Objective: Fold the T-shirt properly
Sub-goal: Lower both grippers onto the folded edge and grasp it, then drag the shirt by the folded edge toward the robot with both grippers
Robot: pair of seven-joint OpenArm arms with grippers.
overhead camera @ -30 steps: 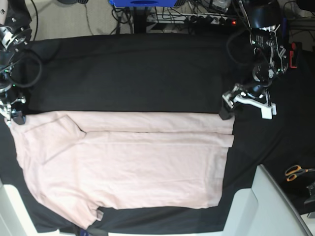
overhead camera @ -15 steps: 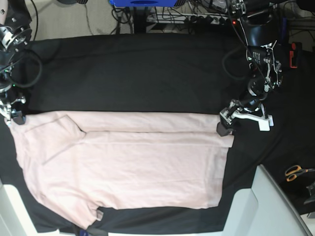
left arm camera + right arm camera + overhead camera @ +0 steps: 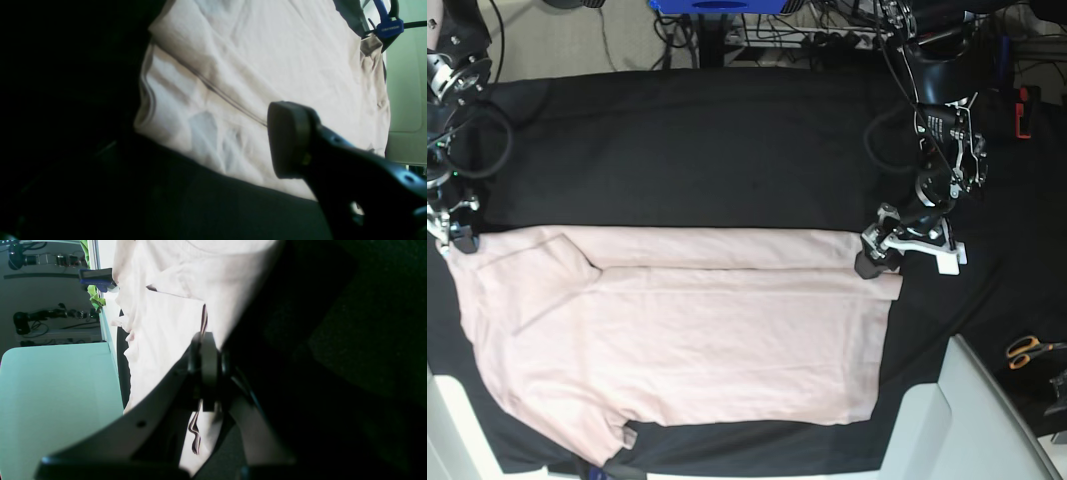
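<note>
The right arm's fingers [image 3: 210,371] are closed at the far-side edge of the T-shirt [image 3: 727,340], while the left arm's fingers [image 3: 877,262] stand apart over its other upper corner, not visibly gripping. From these the pale pink cloth reaches toward the near side of the dark-covered bench [image 3: 727,130], its folded band running lengthwise between the arms; the left, just beside the band's end, seems the nearer to pinch that corner next.
</note>
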